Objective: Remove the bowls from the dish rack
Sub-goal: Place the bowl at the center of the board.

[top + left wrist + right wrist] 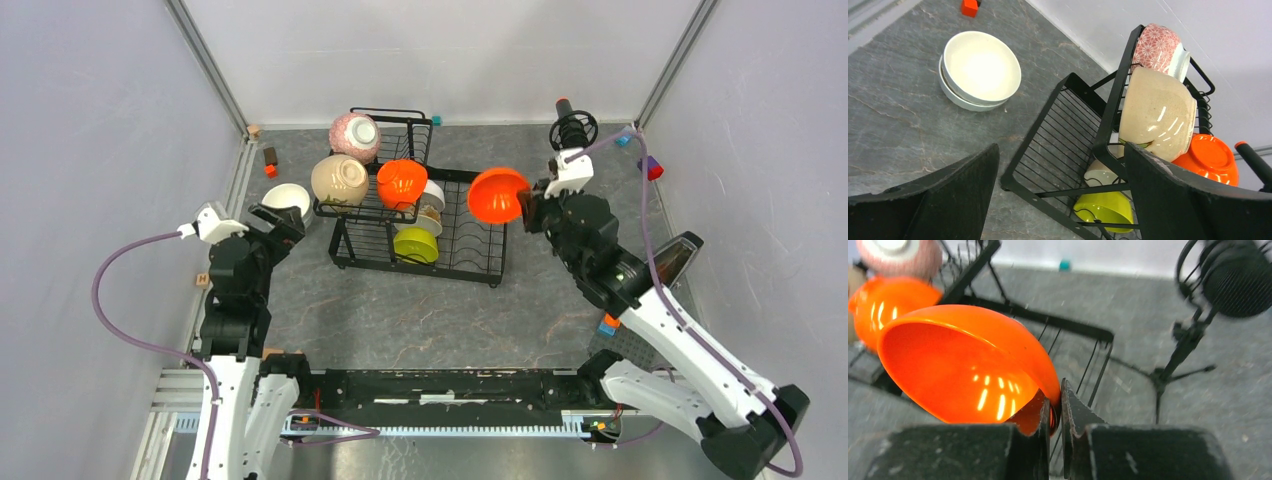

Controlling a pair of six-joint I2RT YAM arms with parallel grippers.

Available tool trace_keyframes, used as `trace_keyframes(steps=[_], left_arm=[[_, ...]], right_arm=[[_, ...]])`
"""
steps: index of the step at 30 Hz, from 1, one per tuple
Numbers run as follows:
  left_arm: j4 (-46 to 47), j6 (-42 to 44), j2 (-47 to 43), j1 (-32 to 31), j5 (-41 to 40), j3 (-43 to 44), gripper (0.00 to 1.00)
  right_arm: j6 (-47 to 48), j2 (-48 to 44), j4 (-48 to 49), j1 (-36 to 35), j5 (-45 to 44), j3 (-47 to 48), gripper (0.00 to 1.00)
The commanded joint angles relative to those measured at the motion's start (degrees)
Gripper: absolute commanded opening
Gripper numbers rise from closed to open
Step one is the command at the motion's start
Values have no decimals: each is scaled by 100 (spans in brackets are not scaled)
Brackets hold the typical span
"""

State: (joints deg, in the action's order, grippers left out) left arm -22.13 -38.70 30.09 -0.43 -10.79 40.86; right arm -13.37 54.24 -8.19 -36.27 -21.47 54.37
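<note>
Now holding an orange bowl (pixel 497 195) beside the dish rack (pixel 471 240).
Pinching its rim in the right gripper (pixel 1055 399), with the left gripper (pixel 1060 150) spread wide.

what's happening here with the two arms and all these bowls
A two-armed robot is emptying bowls from a black dish rack. The right gripper is shut on the rim of an orange bowl, holding it at the rack's right end. The left gripper is open and empty near the rack's left end, by two white bowls stacked on the table. In the rack sit a pink bowl, a beige bowl, a second orange bowl and, lower down, a green bowl.
</note>
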Motion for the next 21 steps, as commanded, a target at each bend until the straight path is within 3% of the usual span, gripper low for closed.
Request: trace_keyframes(steps=[1,4,9,16,19,21], left_arm=[[-89,-805,170,34,148,380,100],[-347,-1047,299,34,677,728,100],[-696,-588,371,34,1420,1658,100],[-1108,-37,576,-115,2289,2453,100],[-1245,38,907,-485,2473,2657,100],[-1306,86,1113,-1247,1893,2813,100]], right_arm=[[-593,-575,-729,-22,1114,-477,0],[-666,-874,-1021,-26,1625,-758,0],[-646,-1429,-1169,-24,2375,-1288,0],[-325,-1945,-1487,-28,2652,-1976,0],[-281,-2021,-1455,-26,2645,-2303,0],[-294,-2014,-1393,-22,2665,-2439,0]])
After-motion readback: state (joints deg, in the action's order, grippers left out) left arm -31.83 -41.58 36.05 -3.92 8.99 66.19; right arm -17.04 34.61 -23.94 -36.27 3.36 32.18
